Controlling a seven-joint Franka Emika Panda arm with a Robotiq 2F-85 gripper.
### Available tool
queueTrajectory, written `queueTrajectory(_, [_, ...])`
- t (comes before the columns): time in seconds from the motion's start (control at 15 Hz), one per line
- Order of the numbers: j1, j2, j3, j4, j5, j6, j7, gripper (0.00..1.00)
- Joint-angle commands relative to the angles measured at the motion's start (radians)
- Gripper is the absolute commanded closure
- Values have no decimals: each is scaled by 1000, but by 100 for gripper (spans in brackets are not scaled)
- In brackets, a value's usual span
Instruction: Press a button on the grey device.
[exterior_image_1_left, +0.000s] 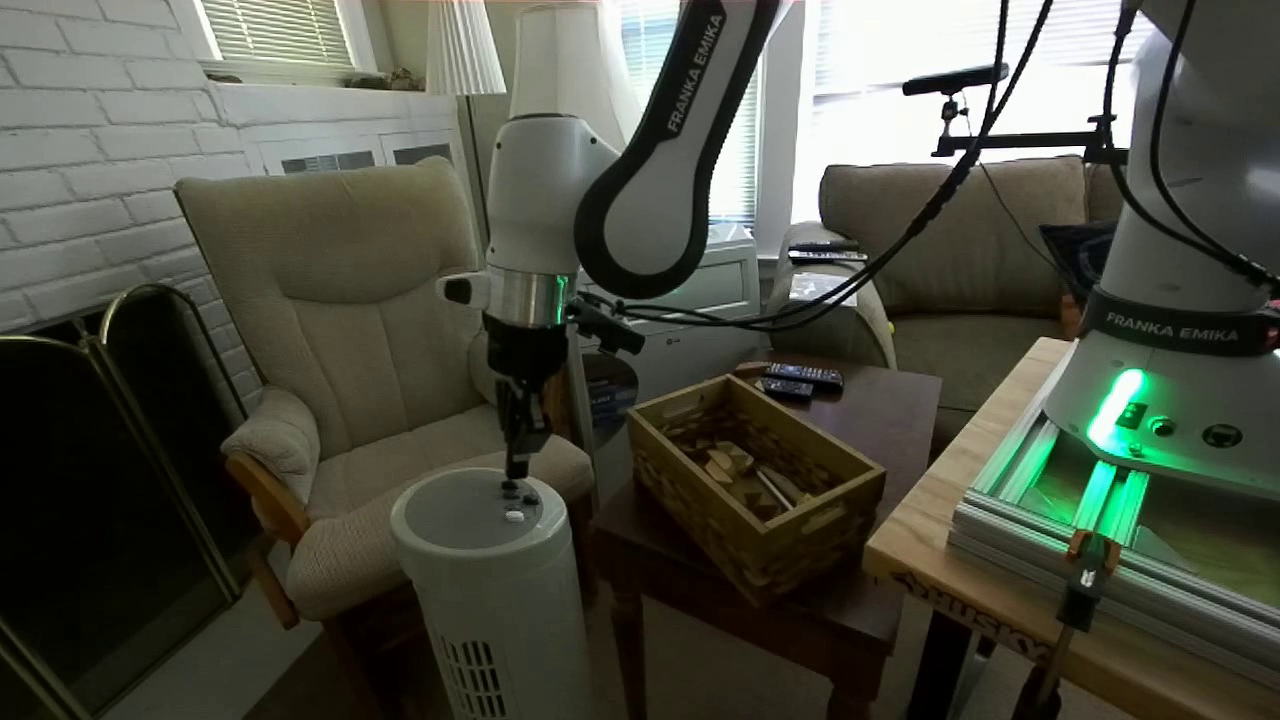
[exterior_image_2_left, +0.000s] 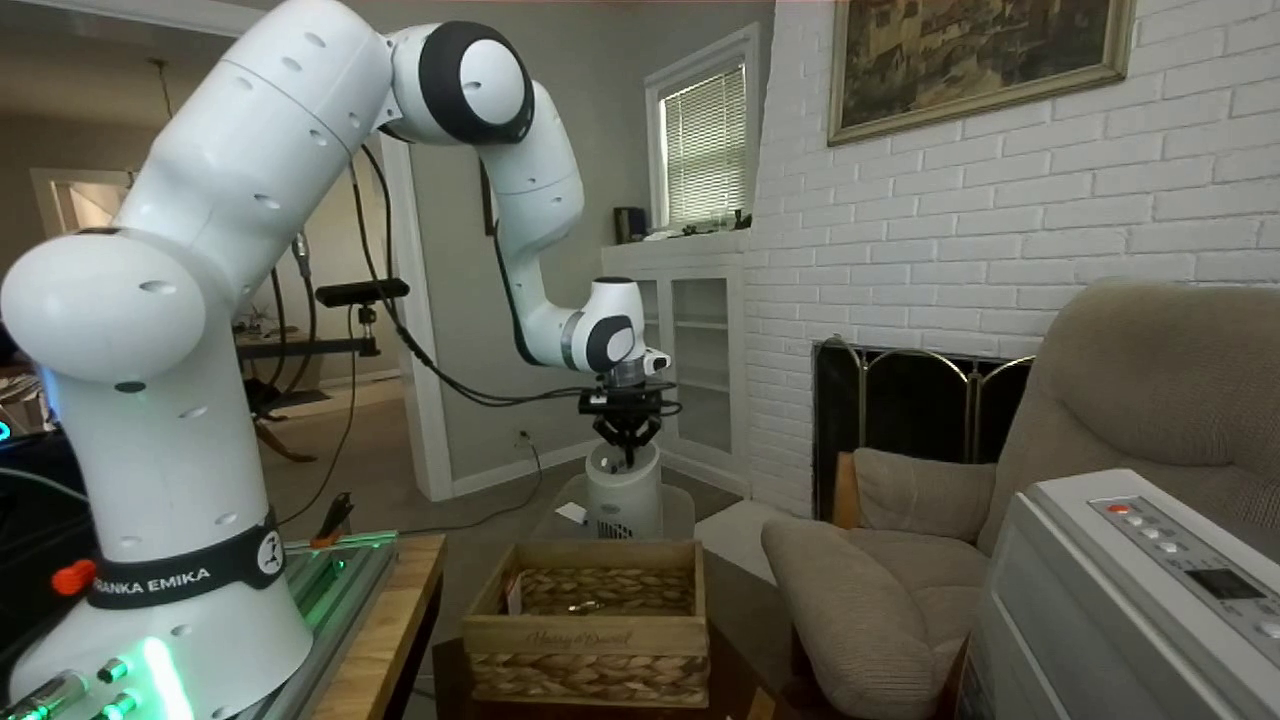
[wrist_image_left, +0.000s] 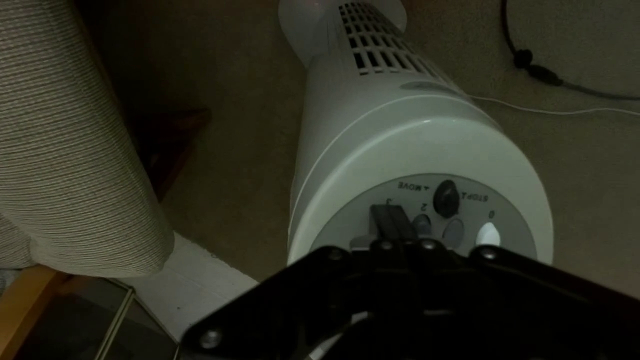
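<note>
One grey device (exterior_image_1_left: 495, 600), a slotted upright tower, is seen on the floor (wrist_image_left: 240, 185) near the armchair (exterior_image_1_left: 350, 320). On its round top a control panel (wrist_image_left: 422, 196) is carried, with a dark knob (wrist_image_left: 446, 199), a white button (wrist_image_left: 488, 235) and grey buttons (wrist_image_left: 453, 233) shown. The claw (wrist_image_left: 391, 216) is pointed down at this panel; its fingers (wrist_image_left: 381, 220) are held together, and nothing is gripped. In the wrist view the fingertips are placed just beside the label "3" (wrist_image_left: 389, 201), and whatever lies under them is hidden. The approach and the selection of a spot are judged to be done. Whether contact is made, or any button is pushed in, cannot be told from any view. The press is therefore best counted as unconfirmed; that stroke, and a lift clear of the panel, are judged to be left.
</note>
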Motion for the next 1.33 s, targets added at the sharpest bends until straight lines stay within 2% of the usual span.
queueTrajectory(0.0, [14,23,-10,20,-34,18,47,100])
queueTrajectory(0.67, [33,63,-29,66,-42,3,51,100])
queueTrajectory(1.07, [17,137,-5,130,-29,-39,19,100])
queueTrajectory(1.27, [37,156,-20,161,-36,-56,34,100])
